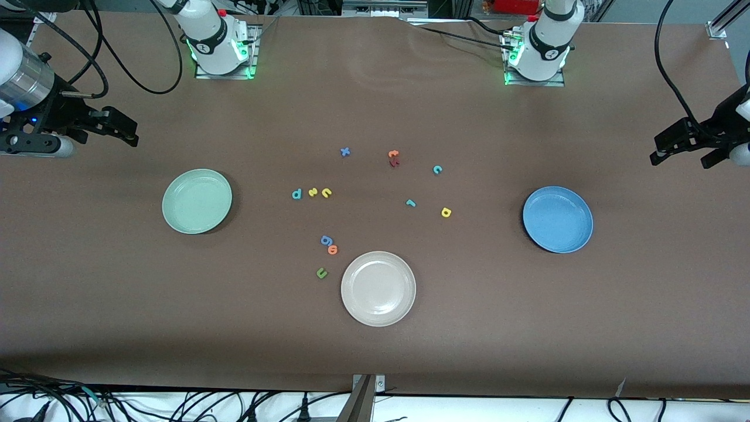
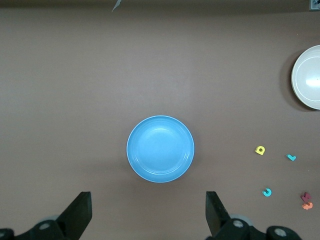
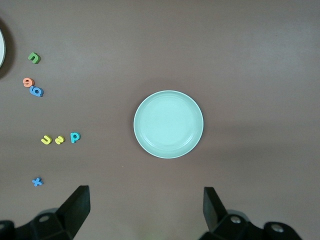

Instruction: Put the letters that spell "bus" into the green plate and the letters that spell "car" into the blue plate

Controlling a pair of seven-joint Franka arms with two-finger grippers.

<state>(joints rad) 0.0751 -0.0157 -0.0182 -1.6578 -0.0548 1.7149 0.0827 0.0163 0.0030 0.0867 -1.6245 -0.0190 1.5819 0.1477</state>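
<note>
While both wait, right end effector (image 3: 145, 212) (spread) above green plate (image 3: 168, 124)

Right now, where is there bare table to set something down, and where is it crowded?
Bare stretches: between the green plate and the teal b, between the yellow a and the blue plate, and the strip nearer the camera than the beige plate. Crowded: the loose letters in the middle.
</note>
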